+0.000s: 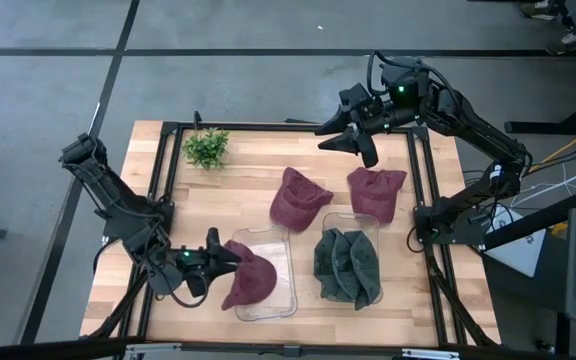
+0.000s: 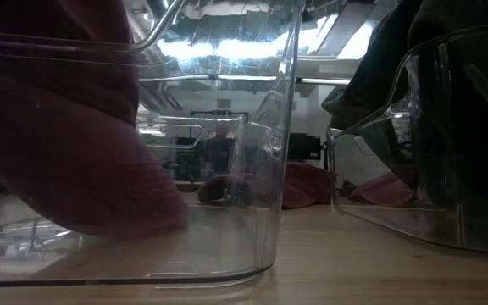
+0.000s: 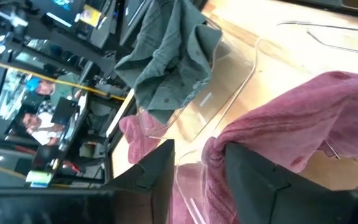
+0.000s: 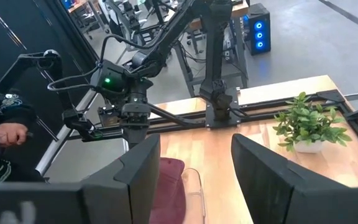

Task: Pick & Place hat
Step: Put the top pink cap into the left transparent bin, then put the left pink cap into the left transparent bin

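Note:
A maroon hat (image 1: 250, 277) sits in the left clear bin (image 1: 280, 240), and the low view shows its underside (image 2: 83, 169) on the bin floor. My left gripper (image 1: 215, 262) is at the bin's left side, partly open at this hat (image 3: 303, 118). Two more maroon hats (image 1: 298, 198) (image 1: 376, 190) lie flat on the table behind the bins. My right gripper (image 1: 353, 140) is open (image 4: 194, 171) and hovers above the table's far edge, touching nothing. My left gripper has its two fingers parted at the hat's left edge (image 3: 211, 163). It comes in roughly level from the table's left. The hat spreads away from the fingers into the bin and rests on its floor (image 2: 142, 222).
The right clear bin (image 1: 368, 232) holds several dark green hats (image 1: 348, 265). A small potted plant (image 1: 206, 147) stands at the far left of the table. Black frame rails (image 1: 423, 180) run along the table's edges. Bare wood lies between the plant and the hats.

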Motion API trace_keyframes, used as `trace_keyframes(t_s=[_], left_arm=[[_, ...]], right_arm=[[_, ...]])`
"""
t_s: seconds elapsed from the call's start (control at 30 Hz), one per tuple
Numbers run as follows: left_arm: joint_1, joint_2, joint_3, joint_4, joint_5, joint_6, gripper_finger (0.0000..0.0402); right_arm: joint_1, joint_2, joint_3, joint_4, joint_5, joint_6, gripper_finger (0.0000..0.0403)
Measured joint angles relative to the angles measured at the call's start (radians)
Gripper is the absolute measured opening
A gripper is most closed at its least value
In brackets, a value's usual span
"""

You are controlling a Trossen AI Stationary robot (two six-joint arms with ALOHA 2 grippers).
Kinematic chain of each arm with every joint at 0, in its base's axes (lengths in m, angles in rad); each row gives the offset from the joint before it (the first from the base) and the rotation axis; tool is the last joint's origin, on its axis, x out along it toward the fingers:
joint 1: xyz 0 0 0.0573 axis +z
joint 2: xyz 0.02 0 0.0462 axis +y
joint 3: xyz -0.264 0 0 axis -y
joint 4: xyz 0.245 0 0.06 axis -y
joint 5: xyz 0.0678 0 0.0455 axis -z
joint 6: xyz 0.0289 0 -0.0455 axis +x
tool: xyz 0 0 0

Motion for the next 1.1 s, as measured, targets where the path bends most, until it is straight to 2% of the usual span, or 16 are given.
trace_keyframes(t_s=[0.43,0.67,0.77,0.93,1.1], left_arm=[[-0.088,-0.038,0.003,-0.049,-0.188,-0.141,0.0162],[-0.115,-0.058,0.045,-0.050,-0.425,-0.244,0.0162],[-0.114,-0.097,0.070,-0.050,-0.518,-0.288,0.0161],[-0.075,-0.193,0.125,-0.040,-0.608,-0.397,0.0158],[-0.004,-0.286,0.172,-0.040,-0.601,-0.456,0.0157]], right_arm=[[0.042,0.000,0.000,0.004,-0.001,0.015,0.0198],[0.042,0.000,0.000,-0.009,0.000,0.085,0.0198],[0.042,0.000,0.000,-0.069,0.004,0.112,0.0198],[0.041,0.007,0.000,-0.290,0.153,0.103,0.0198],[0.041,0.048,-0.020,-0.417,0.253,0.077,0.0198]])
